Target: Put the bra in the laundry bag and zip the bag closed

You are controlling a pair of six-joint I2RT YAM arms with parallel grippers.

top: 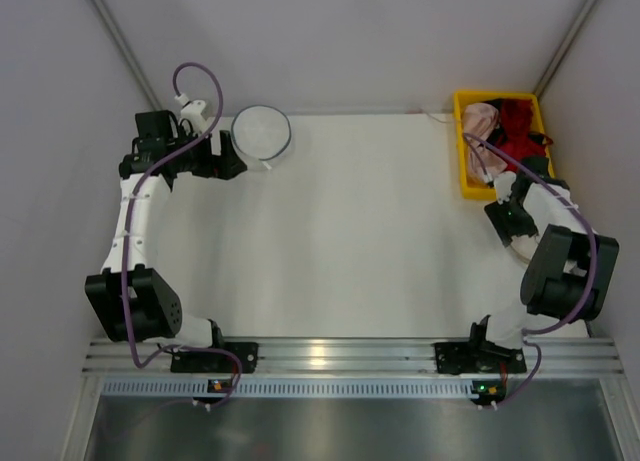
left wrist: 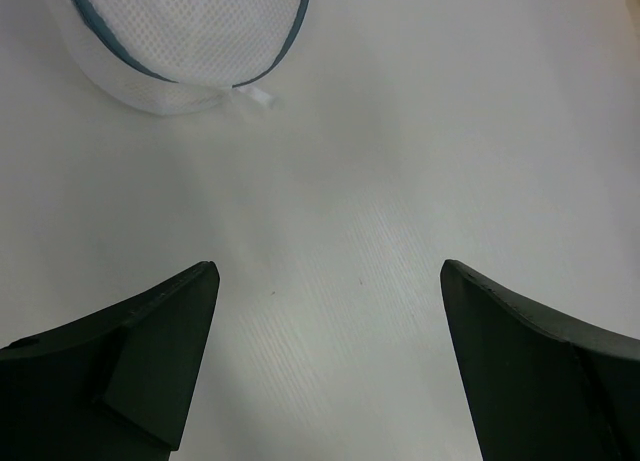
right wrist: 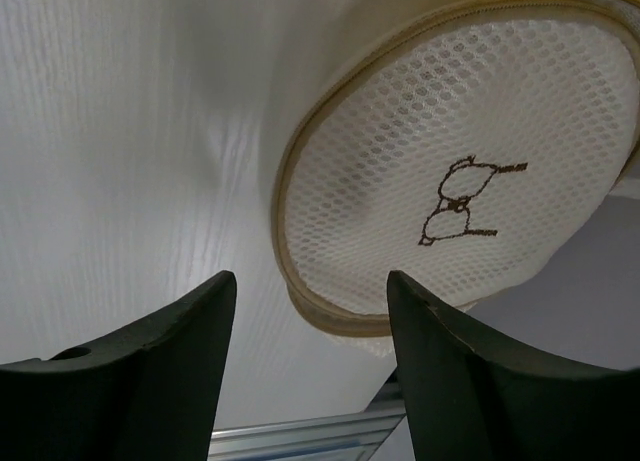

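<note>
**Left arm.** You have the left gripper (left wrist: 330,266) high over the table (left wrist: 430,131). Its jaws are spread wide, with only bare surface between them. Ahead of those jaws and off to their left lies a round mesh bag with a dark rim (left wrist: 190,41). It lies flat on the table, a small white tab at its near edge, apart from both fingers.

**Right arm.** You have the right gripper (right wrist: 312,279) with its jaws apart, set narrower than the left pair, and nothing clamped. Just ahead of them, reaching to their right, lies the laundry bag (right wrist: 470,141). It is white mesh with a pale rim and a small dark bra outline on its face. Its near rim shows in the gap between the two fingertips. You cannot tell whether either finger touches it.

**Beyond the right jaws.** In the overhead view a yellow bin (top: 462,166) stands at the table's far right corner. The bra (top: 515,121) lies inside it, bright red and bunched against a pale pink bra (top: 482,131). Neither pair of jaws holds it.
</note>
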